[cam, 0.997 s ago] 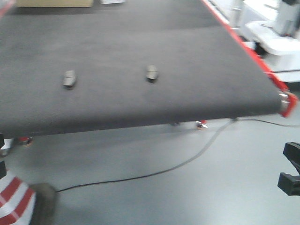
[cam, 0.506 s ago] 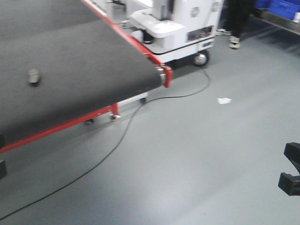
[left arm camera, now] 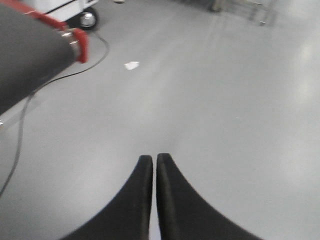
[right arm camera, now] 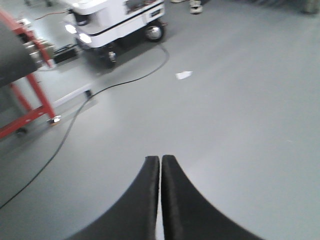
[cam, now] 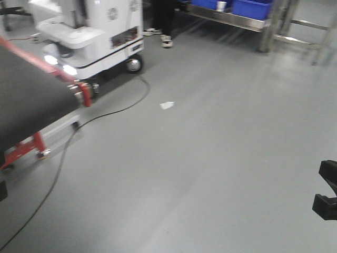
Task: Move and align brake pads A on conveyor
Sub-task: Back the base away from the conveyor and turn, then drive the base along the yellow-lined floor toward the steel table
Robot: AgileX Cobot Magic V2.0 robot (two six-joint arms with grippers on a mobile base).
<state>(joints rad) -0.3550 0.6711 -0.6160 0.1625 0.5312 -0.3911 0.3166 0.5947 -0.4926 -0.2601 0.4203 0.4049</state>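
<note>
While 1 conveyor (cam: 26, 100) shows | left gripper (left arm camera: 154, 157) clenched empty | right gripper (right arm camera: 160, 159) clenched empty

The conveyor (cam: 26, 100) sits at far left, with a wheeled cart (cam: 95, 31) just behind its end. A cable (cam: 126, 107) runs over the floor (cam: 221, 168) from the cart, past the conveyor's end, toward the near left. A scrap (cam: 167, 105) lies right of the cable. At back right, bins (cam: 253, 7) sit on a rack (cam: 231, 19).
</note>
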